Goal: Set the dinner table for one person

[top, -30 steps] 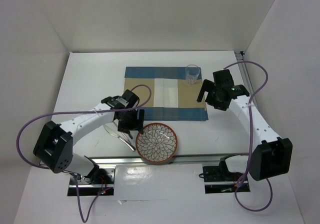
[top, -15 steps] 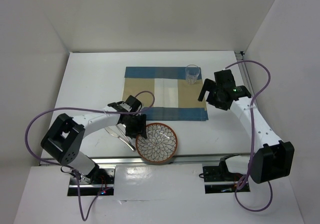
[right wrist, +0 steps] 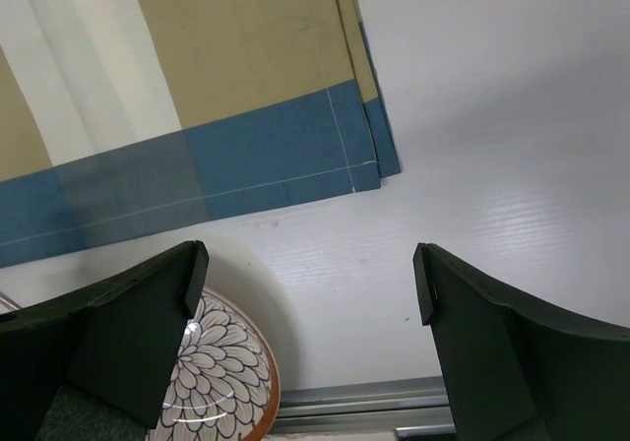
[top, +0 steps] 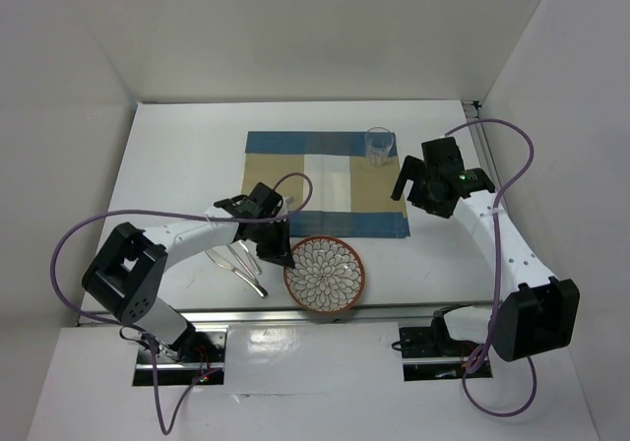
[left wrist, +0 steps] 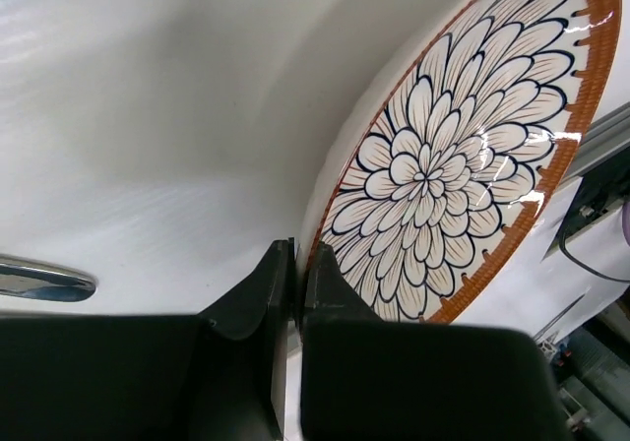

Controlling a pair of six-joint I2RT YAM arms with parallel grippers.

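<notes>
On the white dinner table (top: 177,156), a round plate (top: 326,274) with a flower pattern and an orange rim lies near the front rail. My left gripper (top: 279,254) is shut on its left rim. The left wrist view shows the fingers (left wrist: 335,288) pinching the plate (left wrist: 443,165) at its edge. A blue-and-tan striped placemat (top: 325,183) lies behind it, with a clear glass (top: 378,146) at its far right corner. My right gripper (top: 402,187) hovers open over the placemat's right edge, holding nothing (right wrist: 310,274).
Metal cutlery (top: 241,264) lies on the table just left of the plate, and one piece (left wrist: 39,279) shows in the left wrist view. A metal rail (top: 394,313) runs along the near edge. White walls enclose the table on three sides.
My left gripper has closed on the plate's rim, and the plate has shifted a little to the right. The right arm has barely moved.
</notes>
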